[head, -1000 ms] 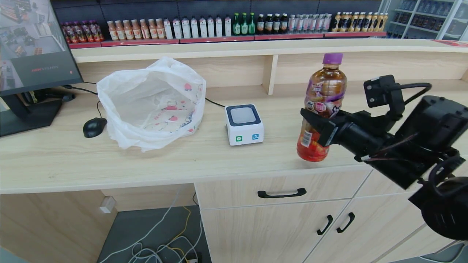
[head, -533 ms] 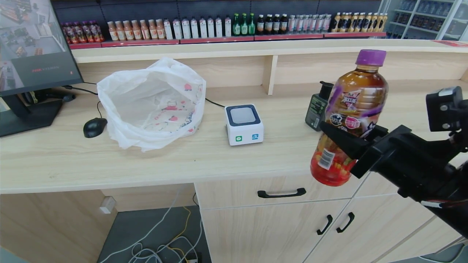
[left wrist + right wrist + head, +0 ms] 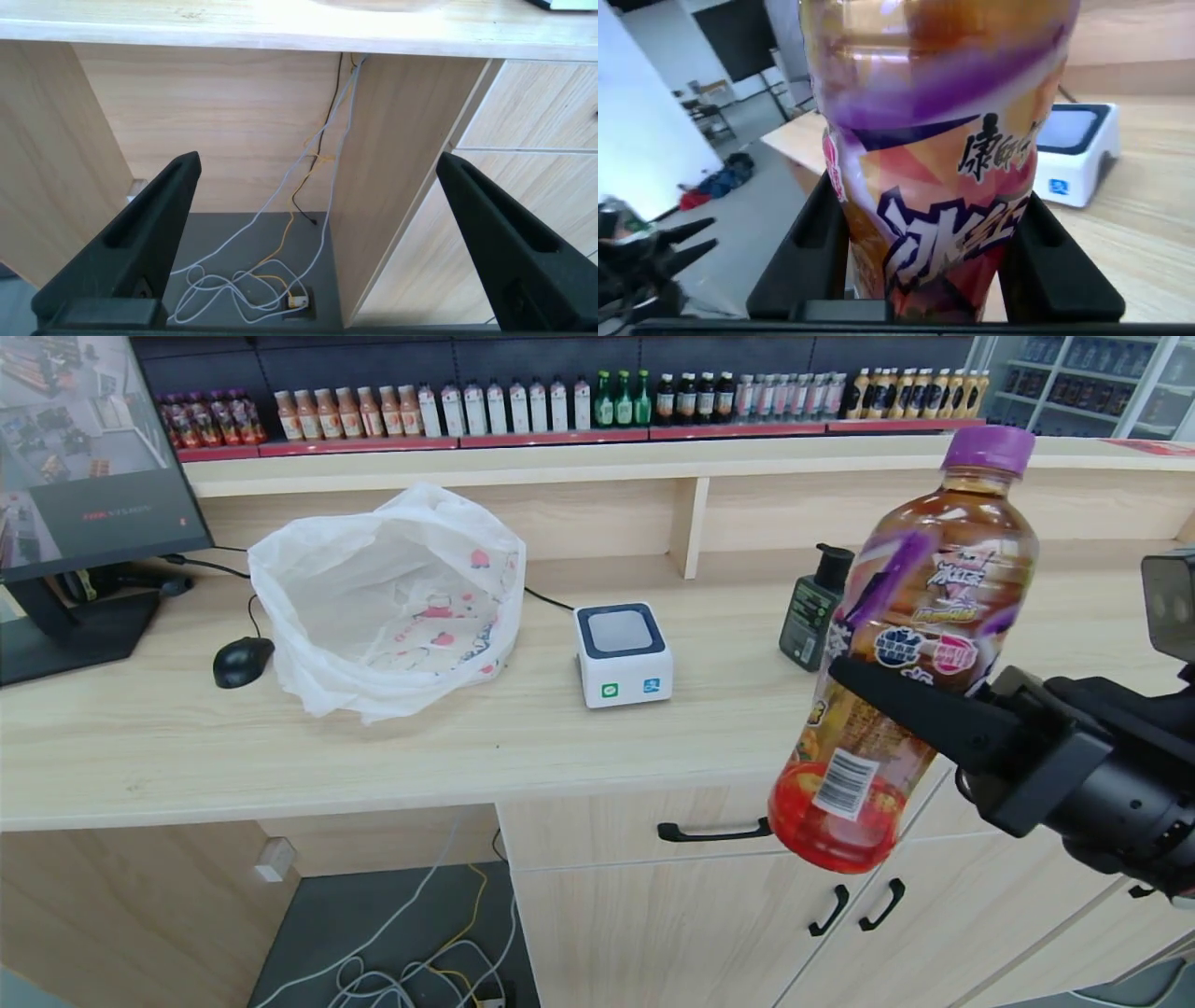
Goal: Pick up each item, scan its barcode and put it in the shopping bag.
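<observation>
A tea bottle [image 3: 920, 644] with a purple cap and a purple-orange label hangs tilted above the counter's front right edge, its barcode [image 3: 845, 784] facing the head camera. My right gripper [image 3: 896, 709] is shut on its middle. In the right wrist view the bottle [image 3: 943, 168] sits between the two black fingers [image 3: 817, 252]. The white scanner [image 3: 624, 653] stands mid-counter, left of the bottle. The open white shopping bag [image 3: 387, 602] sits further left. My left gripper [image 3: 318, 243] hangs open and empty at about counter level, facing the gap under the counter.
A dark pump bottle [image 3: 815, 607] stands on the counter behind the held bottle. A mouse [image 3: 241, 661] and a monitor [image 3: 84, 457] are at the far left. A raised shelf runs along the counter's back. Loose cables [image 3: 252, 280] lie on the floor below.
The right arm has raised the tea bottle off the counter and drawn it right and toward the head camera, uncovering the dark pump bottle behind it.
</observation>
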Motion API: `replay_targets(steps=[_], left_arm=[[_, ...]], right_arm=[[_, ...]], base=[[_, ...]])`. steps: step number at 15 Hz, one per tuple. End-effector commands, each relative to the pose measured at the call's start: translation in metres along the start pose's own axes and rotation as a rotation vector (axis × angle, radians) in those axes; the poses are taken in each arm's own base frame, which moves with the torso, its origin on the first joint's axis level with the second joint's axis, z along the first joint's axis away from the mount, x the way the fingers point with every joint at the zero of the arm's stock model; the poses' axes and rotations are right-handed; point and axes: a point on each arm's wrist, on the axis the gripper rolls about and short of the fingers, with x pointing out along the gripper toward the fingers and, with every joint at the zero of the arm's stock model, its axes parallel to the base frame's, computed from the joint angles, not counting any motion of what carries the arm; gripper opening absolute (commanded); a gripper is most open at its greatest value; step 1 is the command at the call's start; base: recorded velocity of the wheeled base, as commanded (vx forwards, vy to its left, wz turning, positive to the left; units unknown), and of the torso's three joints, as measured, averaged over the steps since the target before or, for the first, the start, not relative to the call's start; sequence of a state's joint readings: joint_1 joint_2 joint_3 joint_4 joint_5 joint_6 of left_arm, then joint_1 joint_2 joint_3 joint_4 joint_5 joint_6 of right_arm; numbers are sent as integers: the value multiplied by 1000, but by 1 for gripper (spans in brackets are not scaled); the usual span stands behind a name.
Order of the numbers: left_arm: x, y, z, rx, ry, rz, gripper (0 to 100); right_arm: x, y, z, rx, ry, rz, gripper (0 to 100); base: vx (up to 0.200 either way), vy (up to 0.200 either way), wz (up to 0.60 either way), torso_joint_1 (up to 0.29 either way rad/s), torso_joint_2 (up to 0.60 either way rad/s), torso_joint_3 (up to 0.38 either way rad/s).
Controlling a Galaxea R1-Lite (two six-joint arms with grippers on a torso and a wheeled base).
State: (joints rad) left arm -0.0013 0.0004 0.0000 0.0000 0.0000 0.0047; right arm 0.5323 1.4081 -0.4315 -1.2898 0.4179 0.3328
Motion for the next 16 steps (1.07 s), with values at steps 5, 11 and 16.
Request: replay_targets(steps=[5,11,16], left_arm=[[0,0,0,0,0,1,100],[0,0,0,0,0,1,100],[0,0,0,0,0,0,100]], right_arm=[[7,13,-4,196,57,164,0],[26,23,5,376,43,237,0],[39,16,-3,385,-12,269,0]], base=[[0,0,0,0,0,0],[0,0,0,0,0,0],[0,0,0,0,0,0]])
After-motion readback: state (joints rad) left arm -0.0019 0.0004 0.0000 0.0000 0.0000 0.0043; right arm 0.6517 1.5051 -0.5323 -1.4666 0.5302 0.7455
